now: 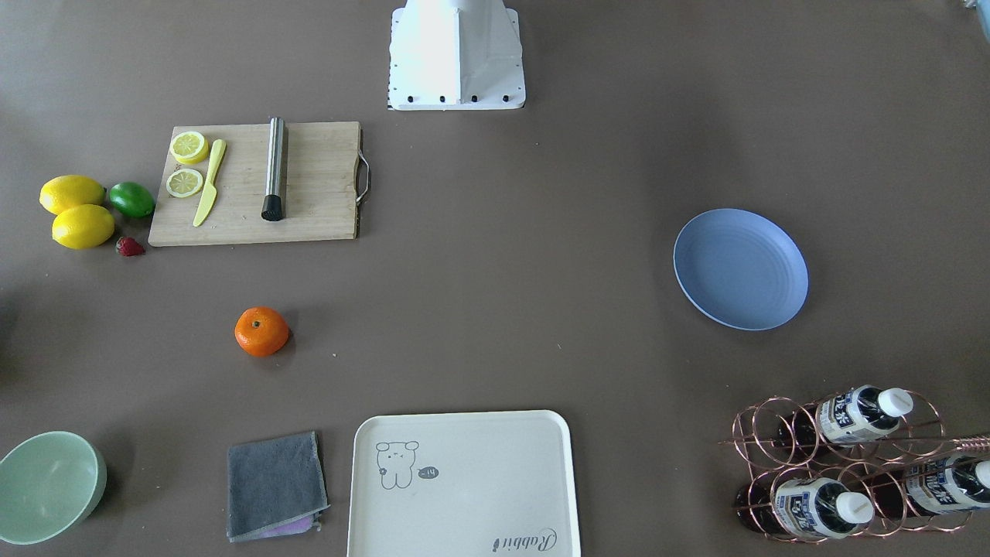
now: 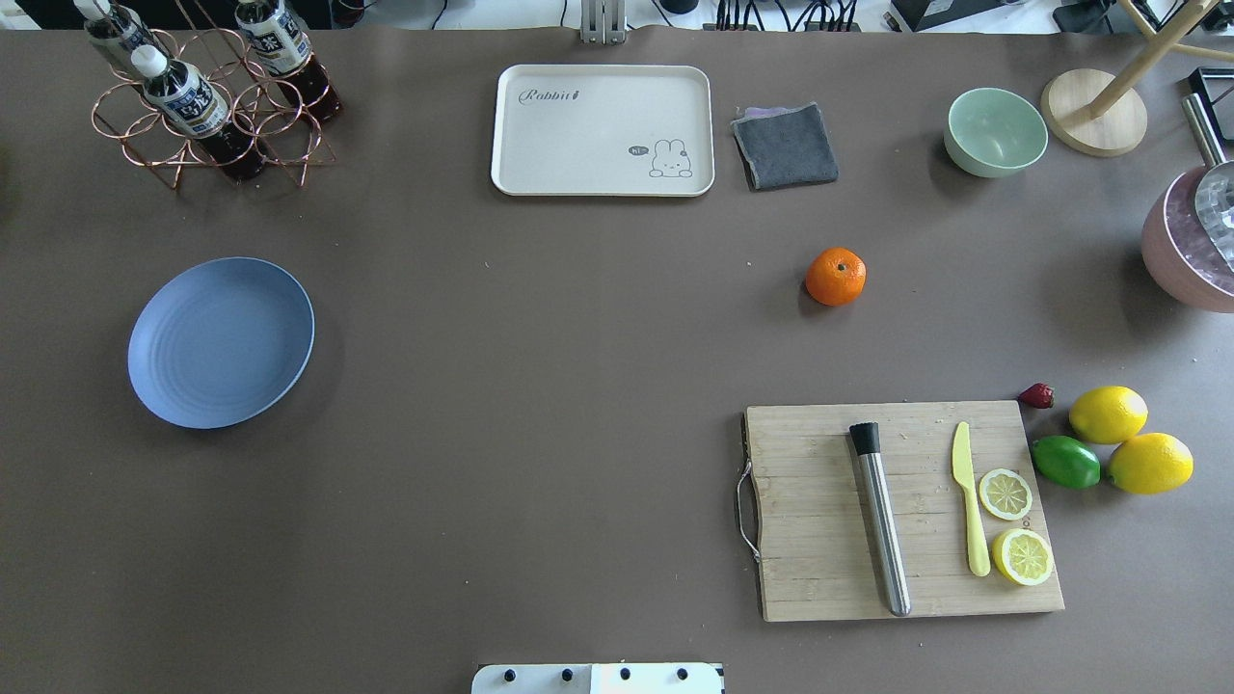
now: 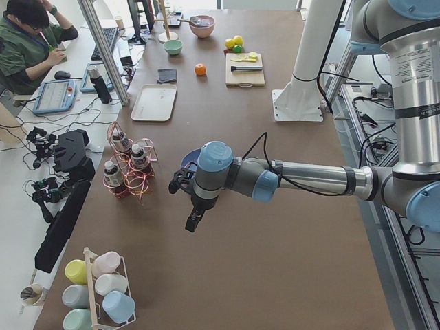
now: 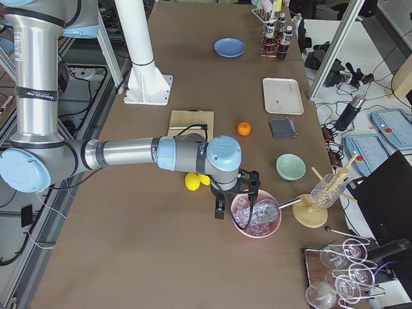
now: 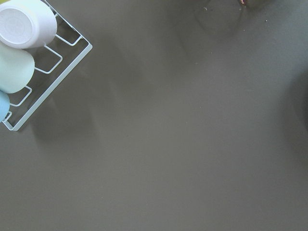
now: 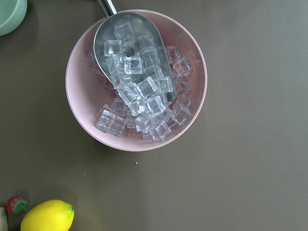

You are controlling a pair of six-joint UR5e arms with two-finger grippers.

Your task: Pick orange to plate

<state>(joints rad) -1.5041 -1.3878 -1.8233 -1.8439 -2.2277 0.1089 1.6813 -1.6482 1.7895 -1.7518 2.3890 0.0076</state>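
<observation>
The orange (image 2: pixel 836 277) (image 1: pixel 262 331) sits alone on the brown table between the grey cloth and the cutting board. The blue plate (image 2: pixel 221 341) (image 1: pixel 741 268) lies bare on the opposite half of the table. My left gripper (image 3: pixel 192 221) shows only in the exterior left view, hanging over the table near the plate's end; it is open. My right gripper (image 4: pixel 220 209) shows only in the exterior right view, above the pink bowl of ice (image 6: pixel 136 79), far from the orange (image 4: pixel 243 129); it is open too.
A wooden cutting board (image 2: pixel 819 520) carries a steel muddler, a yellow knife and lemon slices. Lemons (image 2: pixel 1108 413), a lime and a strawberry lie beside it. At the far edge stand a cream tray (image 2: pixel 602 130), a grey cloth (image 2: pixel 785 146), a green bowl (image 2: pixel 996 131) and a bottle rack (image 2: pixel 207 106).
</observation>
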